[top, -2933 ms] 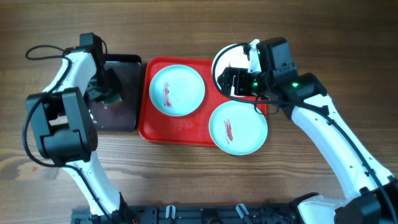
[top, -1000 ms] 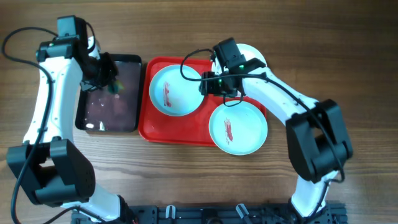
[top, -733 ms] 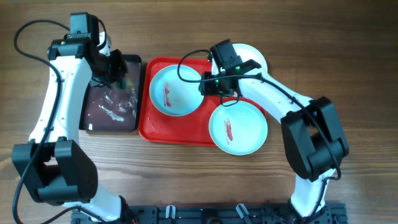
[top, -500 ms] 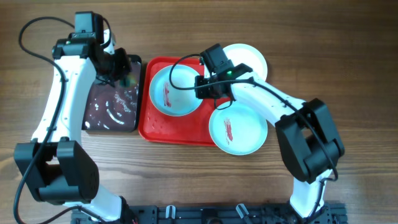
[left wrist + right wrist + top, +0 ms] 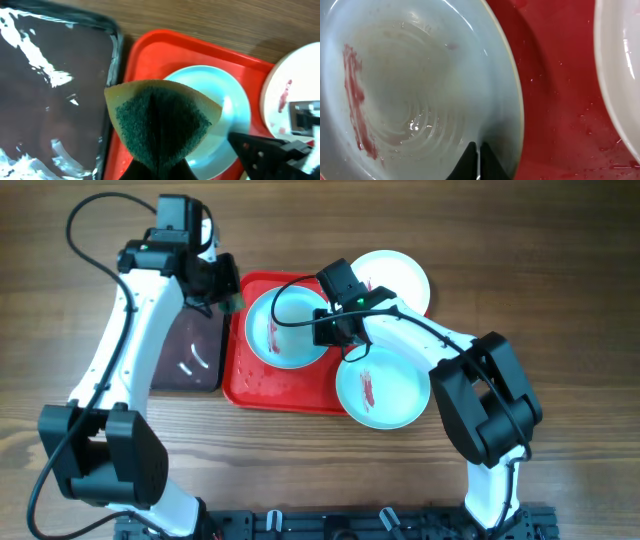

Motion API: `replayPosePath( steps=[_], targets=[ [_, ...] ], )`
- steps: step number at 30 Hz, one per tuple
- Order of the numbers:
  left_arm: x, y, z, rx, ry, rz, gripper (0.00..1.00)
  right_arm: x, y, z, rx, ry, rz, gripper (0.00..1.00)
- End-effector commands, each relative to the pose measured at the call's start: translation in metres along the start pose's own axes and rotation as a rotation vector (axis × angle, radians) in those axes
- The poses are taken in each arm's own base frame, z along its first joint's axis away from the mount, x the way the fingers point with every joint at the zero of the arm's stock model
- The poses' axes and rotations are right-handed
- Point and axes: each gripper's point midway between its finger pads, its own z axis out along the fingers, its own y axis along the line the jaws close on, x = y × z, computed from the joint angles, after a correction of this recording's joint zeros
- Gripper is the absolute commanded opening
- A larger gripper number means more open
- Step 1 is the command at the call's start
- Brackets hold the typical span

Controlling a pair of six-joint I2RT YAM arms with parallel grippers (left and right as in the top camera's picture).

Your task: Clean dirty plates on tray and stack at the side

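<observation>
On the red tray (image 5: 258, 385) lie two mint-blue plates, each with a red smear: one at the back left (image 5: 285, 330) and one at the front right (image 5: 382, 387). A white plate (image 5: 395, 277) sits at the tray's back right corner. My left gripper (image 5: 228, 295) is shut on a green-and-yellow sponge (image 5: 160, 122), which hangs over the tray's left edge beside the back plate (image 5: 227, 112). My right gripper (image 5: 325, 332) is shut, its tips (image 5: 477, 147) resting on that plate's inner wall (image 5: 420, 90) just inside the right rim.
A wet black tray (image 5: 190, 355) lies left of the red tray, under my left arm. My right arm crosses above the gap between the front plate and the white plate. Wooden table surrounds both trays.
My left arm has swung right, carrying the sponge from the black tray to the red tray's edge. My right gripper moved left from the white plate onto the back mint plate and shut.
</observation>
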Motion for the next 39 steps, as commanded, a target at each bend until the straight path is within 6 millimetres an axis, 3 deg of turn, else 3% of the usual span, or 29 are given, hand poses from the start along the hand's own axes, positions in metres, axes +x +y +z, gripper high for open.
replayPosePath(
  steps=[1,8,14,25,30,36,39],
  targets=[
    [0.002,-0.017,0.000,0.030,-0.009,0.059,0.04,-0.007,0.013,0.000,-0.059,-0.003,-0.042,0.18],
    [0.000,-0.020,0.001,0.035,-0.021,0.056,0.04,-0.023,0.028,-0.035,-0.096,-0.067,-0.085,0.35],
    [0.001,-0.019,0.009,0.031,-0.006,0.052,0.04,-0.033,0.005,-0.054,-0.045,-0.084,-0.060,0.37],
    [0.004,-0.017,0.028,0.031,0.032,0.046,0.04,-0.025,-0.016,-0.034,0.032,-0.043,-0.081,0.37],
    [0.003,-0.018,0.028,0.033,0.025,0.047,0.04,-0.020,-0.017,-0.018,0.021,-0.012,-0.077,0.29],
    [0.003,-0.019,0.028,0.034,0.026,0.050,0.04,-0.015,-0.017,-0.005,0.005,0.014,-0.033,0.27],
    [0.003,-0.019,0.028,0.034,0.025,0.050,0.04,-0.015,-0.017,-0.003,0.003,0.014,-0.013,0.17]
  ],
)
